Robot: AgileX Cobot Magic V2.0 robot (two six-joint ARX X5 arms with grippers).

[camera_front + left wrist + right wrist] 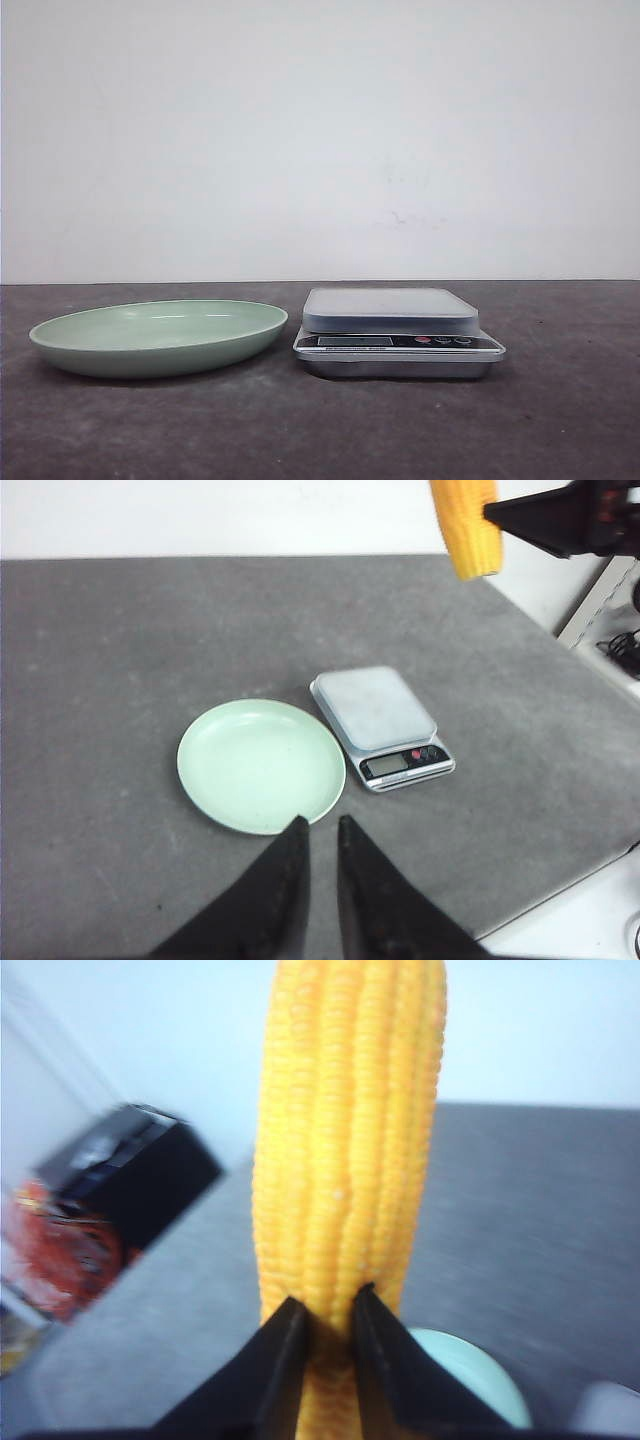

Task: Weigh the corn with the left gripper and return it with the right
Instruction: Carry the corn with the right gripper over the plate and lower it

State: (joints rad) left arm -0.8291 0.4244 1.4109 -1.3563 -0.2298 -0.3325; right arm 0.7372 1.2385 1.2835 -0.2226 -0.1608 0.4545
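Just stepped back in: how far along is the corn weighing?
The scale is bare, so the weighing looks over or not begun. The right gripper holds the corn up high; the left gripper is empty. Left: set the corn on the empty green plate.

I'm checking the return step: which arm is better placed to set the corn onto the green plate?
Right. The right tool already grips the corn, held high above the table. The left tool is empty, nearly closed, held high, back from the plate beside the bare scale.
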